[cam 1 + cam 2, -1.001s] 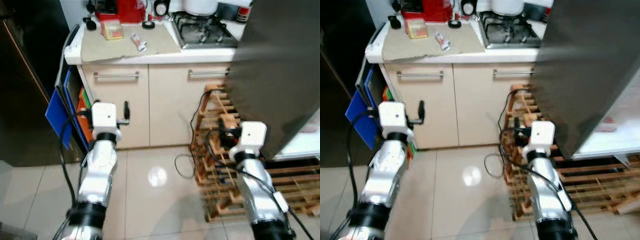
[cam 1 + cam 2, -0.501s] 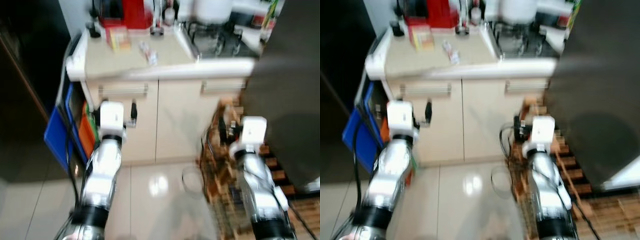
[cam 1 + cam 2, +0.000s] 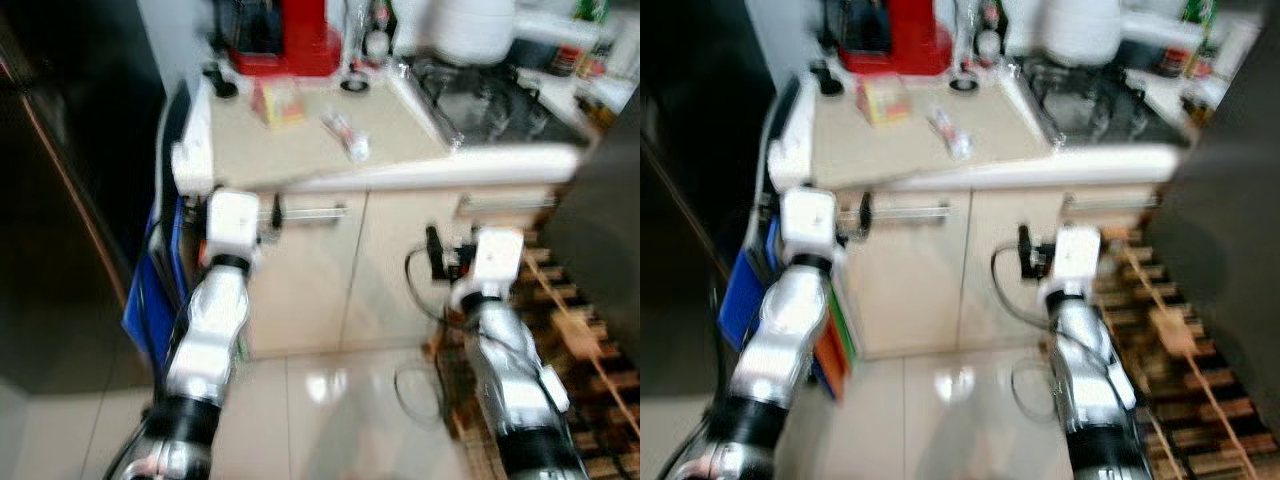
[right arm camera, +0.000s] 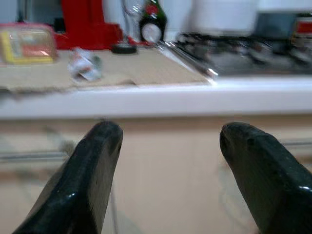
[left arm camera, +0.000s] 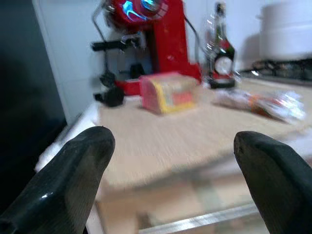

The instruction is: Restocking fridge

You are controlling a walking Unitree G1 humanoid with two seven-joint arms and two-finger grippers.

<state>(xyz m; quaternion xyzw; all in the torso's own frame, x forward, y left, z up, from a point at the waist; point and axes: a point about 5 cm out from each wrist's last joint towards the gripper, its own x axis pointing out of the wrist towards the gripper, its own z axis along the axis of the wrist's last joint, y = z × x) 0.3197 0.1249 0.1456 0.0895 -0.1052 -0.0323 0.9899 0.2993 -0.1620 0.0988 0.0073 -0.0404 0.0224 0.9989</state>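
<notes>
Currently: approach, judging by both arms raised toward the table (image 3: 330,150)
Left gripper (image 5: 170,161): spread, empty
Right gripper (image 4: 168,161): spread, empty
Yellow box (image 3: 277,101): table's back-left corner, ahead of, nearer, left gripper
Wrapped packet (image 3: 344,135): mid-table, lying diagonally

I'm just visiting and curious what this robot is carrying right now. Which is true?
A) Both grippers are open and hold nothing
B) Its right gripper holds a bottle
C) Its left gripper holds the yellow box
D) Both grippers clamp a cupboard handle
A: the left gripper and right gripper each show two spread fingers with nothing between them, while the yellow box sits on the counter.
</notes>
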